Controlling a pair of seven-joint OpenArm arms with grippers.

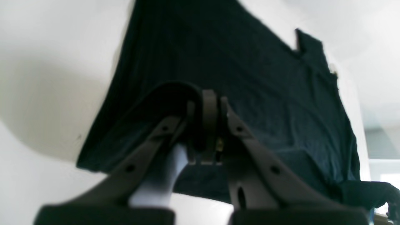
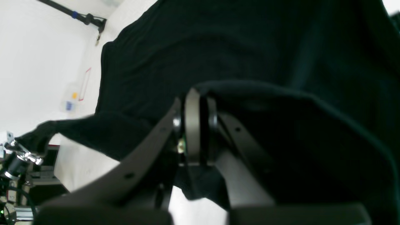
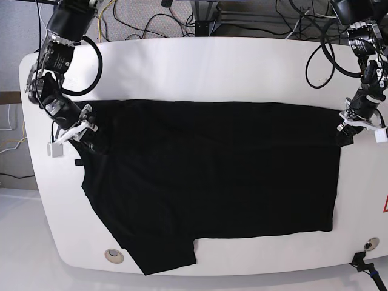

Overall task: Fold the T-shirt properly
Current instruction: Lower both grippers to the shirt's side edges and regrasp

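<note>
The black T-shirt (image 3: 212, 176) lies spread across the white table (image 3: 212, 66), with one sleeve (image 3: 163, 254) pointing to the near edge. My right gripper (image 3: 83, 130) is at the shirt's left end. In the right wrist view it (image 2: 195, 98) is shut on a raised fold of the shirt (image 2: 218, 47). My left gripper (image 3: 353, 126) is at the shirt's right far corner. In the left wrist view it (image 1: 207, 98) is shut on a lifted fold of the shirt (image 1: 243, 62). I cannot make out the orange tag.
Black cables (image 3: 151, 18) and arm bases crowd the table's far edge. Two round holes (image 3: 113, 255) (image 3: 370, 244) sit near the front corners. A red mark (image 3: 384, 206) is at the right edge. Bare white table surrounds the shirt.
</note>
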